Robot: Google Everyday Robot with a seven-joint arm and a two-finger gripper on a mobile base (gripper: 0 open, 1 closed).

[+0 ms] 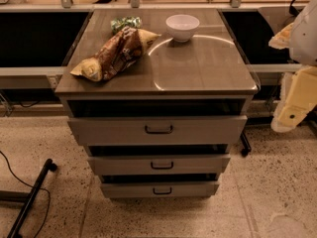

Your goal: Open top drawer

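Grey-beige fronts on all three drawers, and the top drawer (157,129) is the big one right under the worktop (198,71), with its black handle (159,129) dead centre. The gripper (290,115) is the cream and yellow bit hanging at the right edge of the view. From there the handle sits well off to the side, toward the middle of the shot, well below the gripper and nowhere near touching. My guess is it's parked clear so it can swing in front of the handle, so the reach hasn't really started. The gripper is spread open, though it's half cut off by the frame, and so is the arm above it. There's a dark strip above each front, so the drawers might be sitting a bit proud, but I can't see inside any of them. Farther from the gripper, up on the worktop, are a crumpled chip bag (116,53), a white bowl (182,27) and a green wrapper (125,23) partly tucked behind the bag. None of that gets in the way of a pull.
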